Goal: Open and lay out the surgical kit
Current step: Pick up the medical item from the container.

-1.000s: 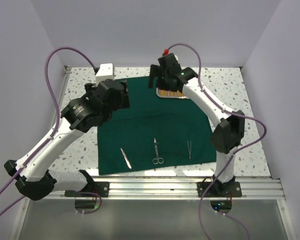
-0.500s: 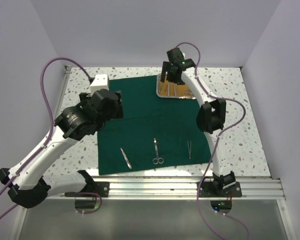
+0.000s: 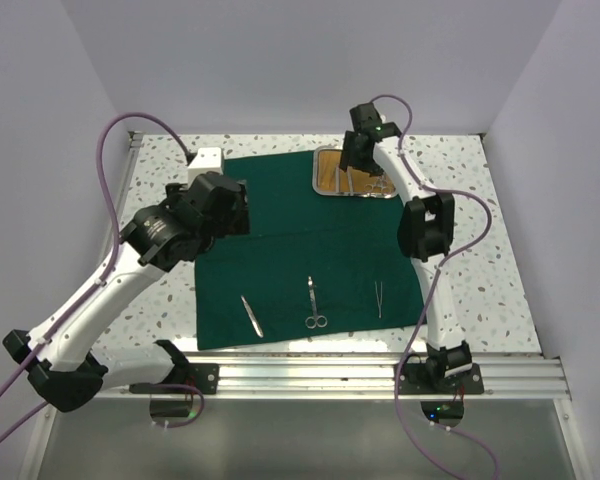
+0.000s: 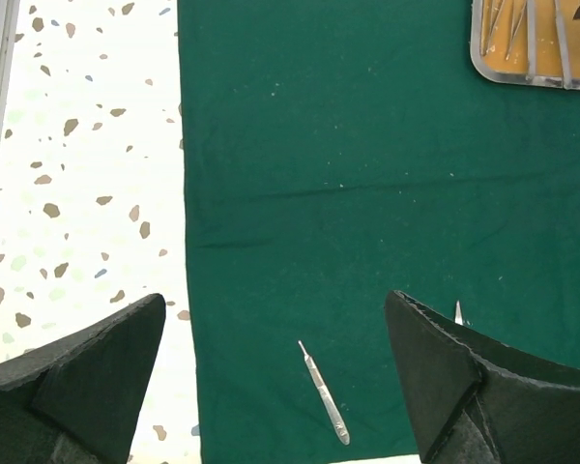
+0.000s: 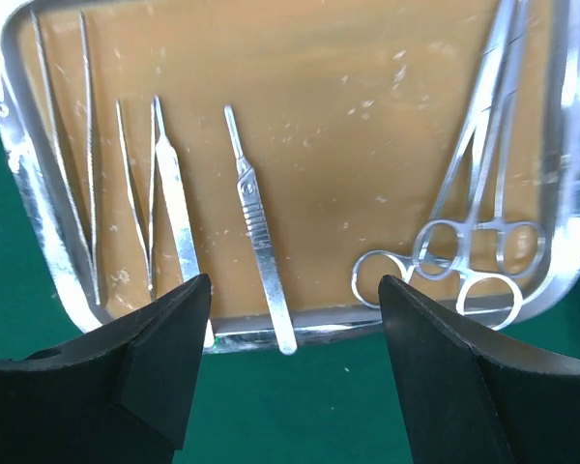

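Note:
The dark green cloth [image 3: 310, 245] lies spread flat on the table. Near its front edge rest a slim silver handle [image 3: 251, 315], scissors [image 3: 313, 303] and tweezers [image 3: 379, 298]. The steel tray [image 3: 320, 178] with tan lining sits at the cloth's far edge. My right gripper [image 3: 363, 168] hovers over it, open. In the right wrist view the right gripper [image 5: 290, 290] straddles a flat handle [image 5: 259, 232]; tweezers [image 5: 63, 145] and ring-handled forceps [image 5: 474, 193] also lie inside the tray [image 5: 338, 326]. My left gripper [image 4: 275, 300] is open and empty above the cloth [image 4: 348, 174].
A white box [image 3: 208, 160] is part of the left arm's wrist. Speckled tabletop [image 3: 460, 180] surrounds the cloth. Walls close in on three sides, and a metal rail [image 3: 380, 375] runs along the near edge.
My right arm has moved down and right over the tray, uncovering most of it, and its jaws have narrowed somewhat. The left arm has shifted only slightly.

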`<state>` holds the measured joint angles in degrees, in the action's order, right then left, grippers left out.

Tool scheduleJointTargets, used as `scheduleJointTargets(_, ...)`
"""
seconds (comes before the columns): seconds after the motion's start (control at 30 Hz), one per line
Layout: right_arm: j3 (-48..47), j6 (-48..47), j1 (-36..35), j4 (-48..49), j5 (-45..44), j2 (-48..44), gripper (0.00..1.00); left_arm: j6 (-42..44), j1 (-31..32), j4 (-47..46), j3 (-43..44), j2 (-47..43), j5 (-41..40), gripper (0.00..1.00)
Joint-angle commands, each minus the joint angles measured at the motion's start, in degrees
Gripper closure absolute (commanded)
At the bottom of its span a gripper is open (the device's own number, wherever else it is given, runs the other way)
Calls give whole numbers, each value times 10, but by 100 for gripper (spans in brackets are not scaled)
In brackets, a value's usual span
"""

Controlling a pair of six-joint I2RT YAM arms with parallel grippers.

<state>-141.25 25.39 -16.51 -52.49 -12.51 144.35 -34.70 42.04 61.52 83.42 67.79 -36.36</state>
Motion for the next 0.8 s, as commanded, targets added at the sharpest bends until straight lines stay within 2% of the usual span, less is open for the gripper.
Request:
scheduleJointTargets(0.0,10,-10,-12,13,6,11,27,18,-12,-28,-12,5,19,0)
scheduleJointTargets(0.17,-2,-10,-11,14,0,26,28,22,-20,-33,-23,4,24,0)
scheduleJointTargets(0.27,-3,-10,-11,15,-3,34,33,27,-25,-32,-19,3,22,0)
scheduleJointTargets(0.43,20,-3,-11,22,-2,42,45,35,-37,-26,-15,3,22,0)
scheduleJointTargets(0.57,34,3,-14,27,1,50,49,38,-46,-25,-13,3,23,0)
scheduleJointTargets(0.67,32,0,-19,22,-2,59,56,42,-51,-25,-16,3,25,0)
scheduleJointTargets(0.77,32,-2,-24,17,-9,66,73,45,-57,-25,-19,3,27,0)
